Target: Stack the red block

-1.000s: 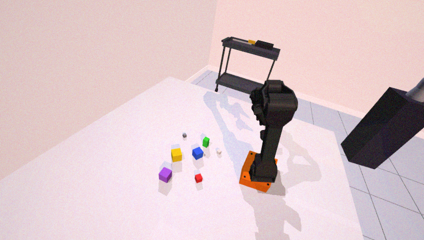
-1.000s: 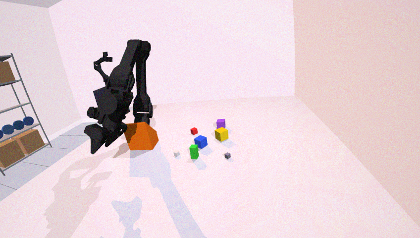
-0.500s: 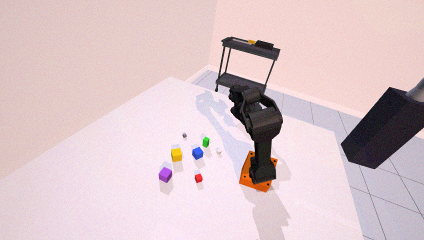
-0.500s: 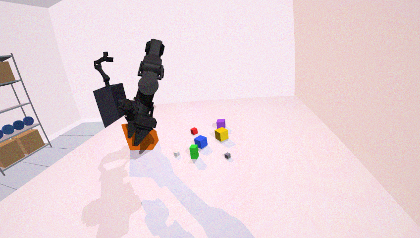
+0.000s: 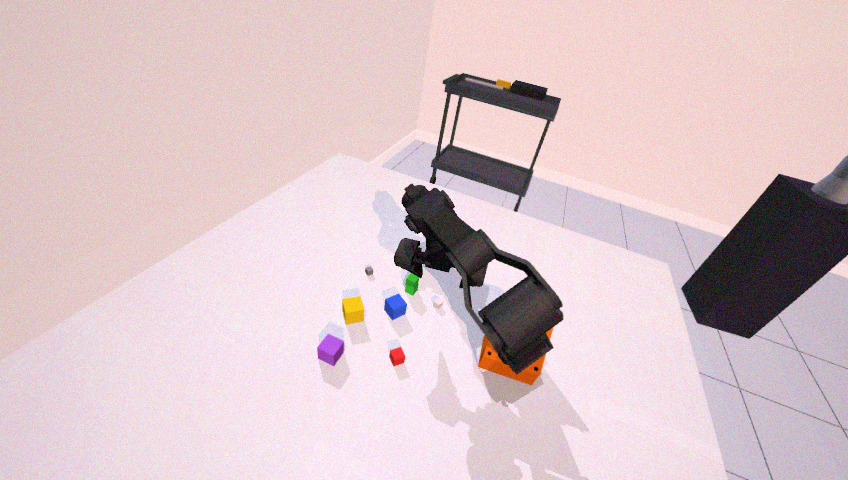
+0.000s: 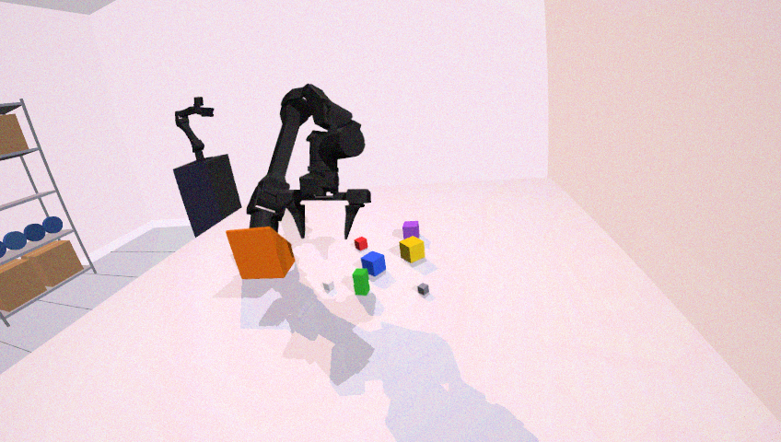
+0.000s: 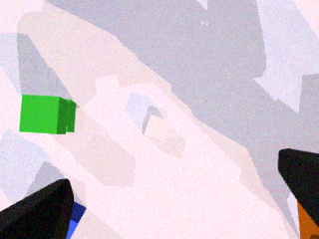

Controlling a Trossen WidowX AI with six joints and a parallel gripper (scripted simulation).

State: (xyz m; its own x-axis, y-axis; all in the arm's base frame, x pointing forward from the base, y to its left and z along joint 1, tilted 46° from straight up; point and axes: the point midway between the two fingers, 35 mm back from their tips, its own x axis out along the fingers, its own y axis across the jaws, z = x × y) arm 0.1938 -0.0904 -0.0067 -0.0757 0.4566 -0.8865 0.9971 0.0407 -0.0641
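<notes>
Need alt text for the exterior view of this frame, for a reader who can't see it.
A black robot arm on an orange base holds its open, empty gripper above a pale table, over the small white cube. Nearby stand blue, yellow and purple blocks and the upright green tower.

Pale pink walls meet at a corner behind the white table [image 5: 178,356]. Floor beside the table: grey tiles with dark joints. Dark two-shelf cart [image 5: 447,113] stands against the wall beyond the table's far corner. Dark box-shaped pedestal [image 5: 767,255] on the tiles beside the table. Metal shelf rack [image 6: 54,180] with brown boxes beyond the tiles.
</notes>
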